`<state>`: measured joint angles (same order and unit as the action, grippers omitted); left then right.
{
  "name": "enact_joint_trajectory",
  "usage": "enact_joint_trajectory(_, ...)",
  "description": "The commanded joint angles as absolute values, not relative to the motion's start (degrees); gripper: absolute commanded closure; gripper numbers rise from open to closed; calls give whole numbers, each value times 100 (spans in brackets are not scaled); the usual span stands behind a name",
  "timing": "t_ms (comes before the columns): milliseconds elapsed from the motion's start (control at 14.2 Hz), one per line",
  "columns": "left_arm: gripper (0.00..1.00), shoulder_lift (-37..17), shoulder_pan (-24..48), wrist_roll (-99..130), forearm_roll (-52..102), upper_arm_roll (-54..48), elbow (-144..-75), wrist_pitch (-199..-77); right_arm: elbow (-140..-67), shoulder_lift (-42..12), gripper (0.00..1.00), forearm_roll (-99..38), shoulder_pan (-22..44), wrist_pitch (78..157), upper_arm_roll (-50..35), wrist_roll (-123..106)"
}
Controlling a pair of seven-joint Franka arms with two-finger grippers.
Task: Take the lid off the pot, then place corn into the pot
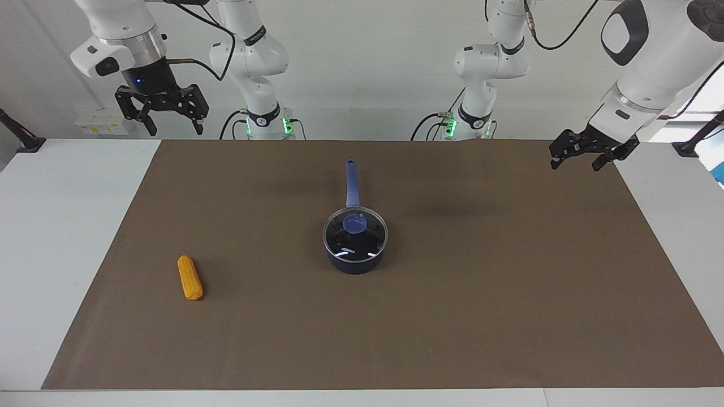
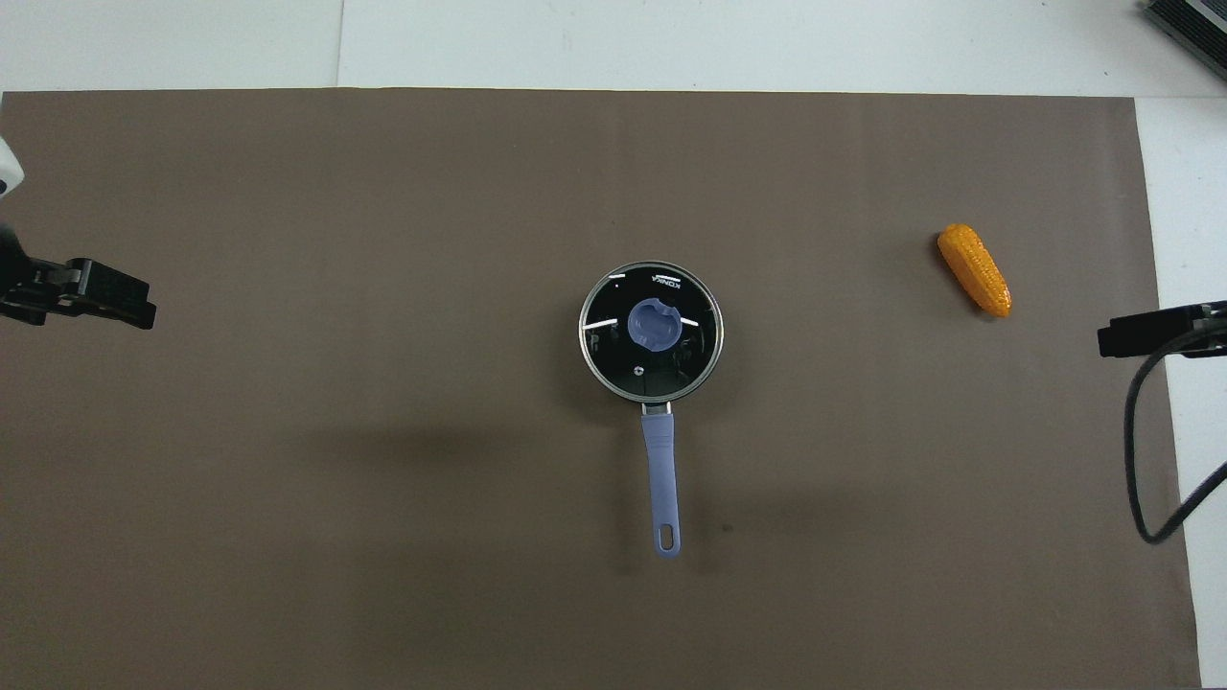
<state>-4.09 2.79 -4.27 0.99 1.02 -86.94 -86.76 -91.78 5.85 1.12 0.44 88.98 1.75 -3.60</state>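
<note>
- The glass lid (image 1: 355,232) is still seated on the saucepan (image 1: 356,261), at mid-table between both grippers.
- The left gripper (image 1: 578,157) and the right gripper (image 1: 167,117) are held raised and spread wide, nothing grasped.
- The corn cob (image 1: 190,277) lies toward the right gripper's end, its long axis running roughly away from the robots.
- Neither arm is judged clearly nearer to the lid's knob (image 1: 354,224).

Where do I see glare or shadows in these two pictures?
Facing view: short white glints sit on the lid of the pot, and soft dark patches lie on the brown mat beside the handle. Overhead view: the lid shows thin bright streaks and mirrors dark shapes; broad faint shadows fall on the mat nearer to the robots than the pot; the corn casts a small one.
</note>
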Motion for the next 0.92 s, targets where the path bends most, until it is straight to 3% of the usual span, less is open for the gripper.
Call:
enact_joint_trajectory(0, 0, -352, 334, -422, 9, 132, -8779, -8710, -9272, 659, 0, 79, 9, 8939, 141, -264)
enact_joint_trajectory(848, 0, -352, 554, -554, 26, 105, -9052, -9008, -9264, 650, 0, 79, 9, 8886, 141, -272)
